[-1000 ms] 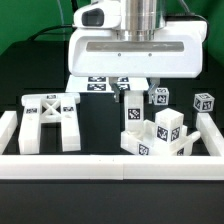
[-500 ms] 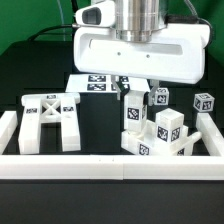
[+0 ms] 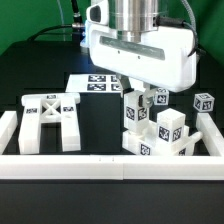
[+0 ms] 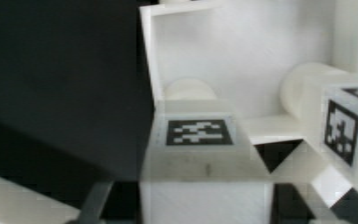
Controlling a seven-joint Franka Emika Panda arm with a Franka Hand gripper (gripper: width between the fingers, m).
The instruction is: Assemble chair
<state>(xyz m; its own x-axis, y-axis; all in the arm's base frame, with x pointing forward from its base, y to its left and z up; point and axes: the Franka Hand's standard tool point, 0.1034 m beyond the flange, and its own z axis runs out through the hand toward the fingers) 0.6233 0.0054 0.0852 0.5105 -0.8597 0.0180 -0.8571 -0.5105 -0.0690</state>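
Note:
My gripper (image 3: 137, 98) is shut on a small white tagged chair post (image 3: 135, 110) and holds it upright on the far-left corner of the seat slab (image 3: 160, 145), which carries a blocky upright part (image 3: 170, 126). In the wrist view the post (image 4: 197, 135) fills the space between my fingers (image 4: 108, 200), with its tag facing the camera. Another tagged part (image 4: 345, 115) lies beside it. The X-braced frame (image 3: 50, 118) lies flat on the exterior view's left. Two small tagged cubes lie at the back right.
White border rails run along the front (image 3: 110, 163), the left (image 3: 8, 128) and the right (image 3: 212, 130). The marker board (image 3: 98, 82) lies at the back behind my arm. The black table shows between the frame and the seat slab.
My gripper has turned in place, turning the post with it. The other parts have not moved.

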